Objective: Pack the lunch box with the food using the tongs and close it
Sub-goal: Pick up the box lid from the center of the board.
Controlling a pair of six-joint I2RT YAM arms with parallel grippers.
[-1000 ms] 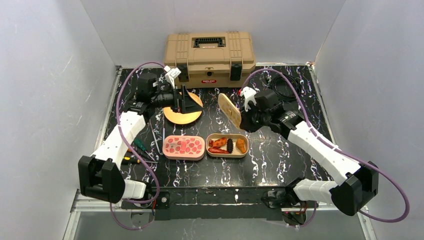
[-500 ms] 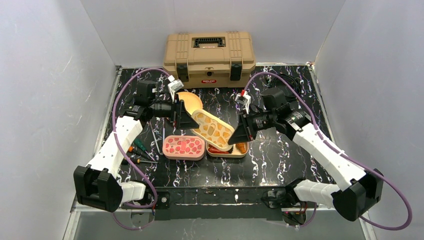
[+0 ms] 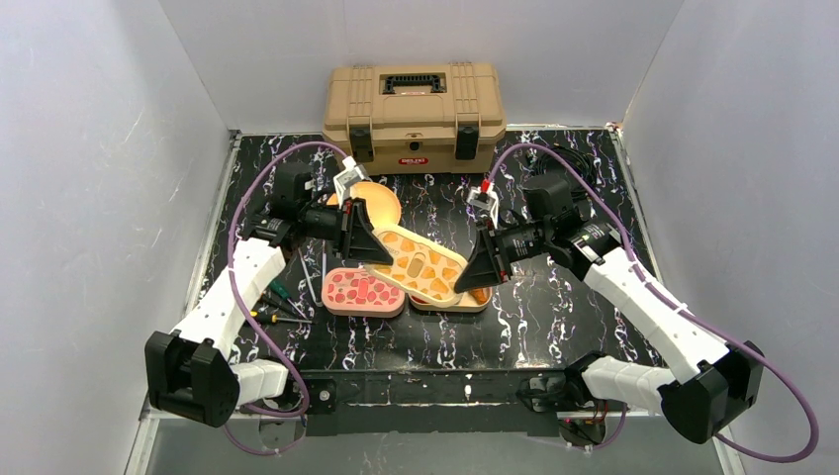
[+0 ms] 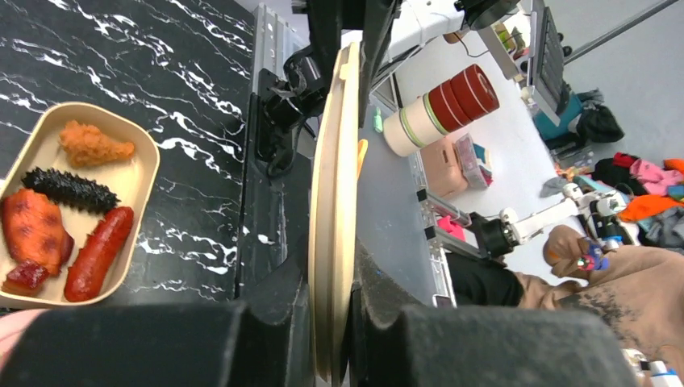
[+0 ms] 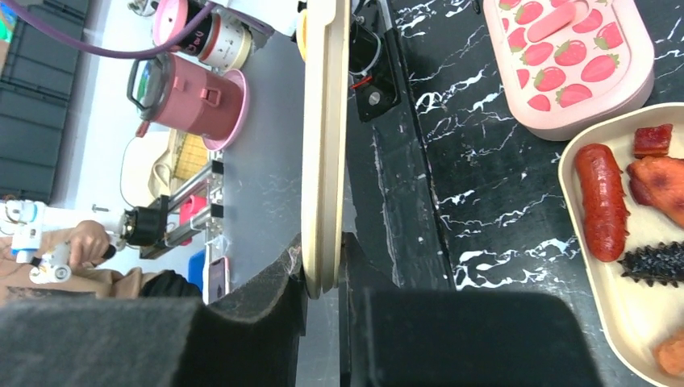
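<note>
The lunch box (image 3: 482,300) is a beige tray at the table's front centre, mostly covered from above. It holds the food: a red sausage (image 4: 97,254), a black spiky piece (image 4: 71,189), a fried tan piece (image 4: 93,145) and orange-red chunks (image 4: 31,234). Its tan lid (image 3: 420,265) hangs slanted over the tray, held at both ends. My left gripper (image 3: 371,247) is shut on the lid's far-left end (image 4: 332,242). My right gripper (image 3: 473,272) is shut on the near-right end (image 5: 324,161). I cannot make out the tongs.
A pink strawberry-print box (image 3: 363,291) lies just left of the tray. An orange plate (image 3: 376,198) sits behind the left gripper, and a tan toolbox (image 3: 416,104) stands at the back. Screwdrivers (image 3: 277,295) lie at the left; a black cable (image 3: 564,173) coils at the back right.
The right gripper swung the lid from upright down across the tray. The left gripper came over from the plate and shut on the lid's other end.
</note>
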